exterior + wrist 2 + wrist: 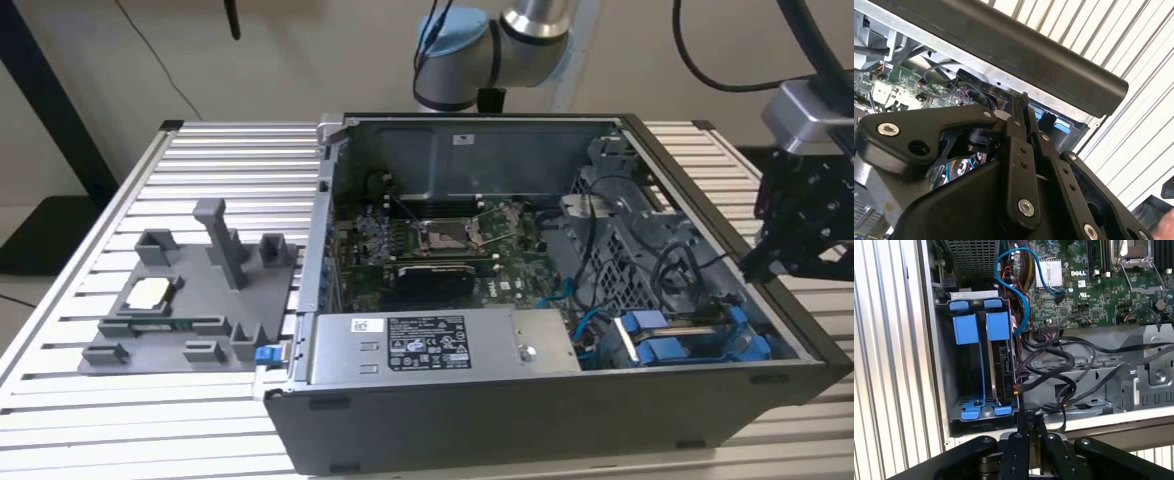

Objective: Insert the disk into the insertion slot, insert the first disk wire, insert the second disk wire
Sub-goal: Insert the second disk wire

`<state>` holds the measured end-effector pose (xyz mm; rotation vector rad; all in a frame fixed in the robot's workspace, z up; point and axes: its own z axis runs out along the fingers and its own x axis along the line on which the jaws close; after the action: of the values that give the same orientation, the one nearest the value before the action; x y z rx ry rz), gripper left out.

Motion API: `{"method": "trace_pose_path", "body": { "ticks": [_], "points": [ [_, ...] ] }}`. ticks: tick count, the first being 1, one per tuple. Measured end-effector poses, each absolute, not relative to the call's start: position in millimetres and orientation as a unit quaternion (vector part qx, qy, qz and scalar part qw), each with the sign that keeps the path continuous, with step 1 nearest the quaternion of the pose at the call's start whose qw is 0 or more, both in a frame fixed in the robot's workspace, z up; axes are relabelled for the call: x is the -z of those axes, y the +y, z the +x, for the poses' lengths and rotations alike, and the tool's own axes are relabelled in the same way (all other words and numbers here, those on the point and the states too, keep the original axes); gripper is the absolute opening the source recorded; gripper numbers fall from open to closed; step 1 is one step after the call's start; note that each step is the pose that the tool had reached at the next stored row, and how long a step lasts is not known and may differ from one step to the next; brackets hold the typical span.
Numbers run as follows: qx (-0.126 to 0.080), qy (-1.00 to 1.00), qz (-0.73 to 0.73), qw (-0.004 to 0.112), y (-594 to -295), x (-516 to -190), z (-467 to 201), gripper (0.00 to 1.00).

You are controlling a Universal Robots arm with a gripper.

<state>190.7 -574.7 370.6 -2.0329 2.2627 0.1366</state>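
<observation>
- The slatted table (120,200) carries everything you are working on; your gripper (1025,416) hangs over its edge on the exterior view's right.
- The open computer case (534,425) lies directly ahead of the jaws, and its dark rim passes just beside them in the second wrist view.
- The motherboard (1104,295) sits well beyond the jaws, deeper in the case.
- The grey power-supply box (441,345) is far from your jaws, past the drive bay.
- The grey fixture tray (214,300) lies outside the case, on the side farthest from the jaws.
- The insertion slot (943,365) opens just ahead of your fingertips.
- The disk (1002,371) stands on edge inside that slot in its blue carrier, its near end just beyond the jaw tips.
- Black cables (1064,356) run close beside the disk and cross right at the tips.
- Your jaws are drawn together, narrow; you cannot tell whether a cable is pinched between them.
</observation>
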Motion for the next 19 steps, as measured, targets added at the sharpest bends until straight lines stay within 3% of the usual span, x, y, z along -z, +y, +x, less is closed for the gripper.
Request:
{"method": "trace_pose_path", "body": {
  "ticks": [13, 19],
  "points": [
    [-0.048, 0.742, -0.667, 0.045, -565, -381, 166, 0.16],
    [-0.057, 0.743, -0.666, 0.034, -560, -382, 149, 0.16]
  ]
}}
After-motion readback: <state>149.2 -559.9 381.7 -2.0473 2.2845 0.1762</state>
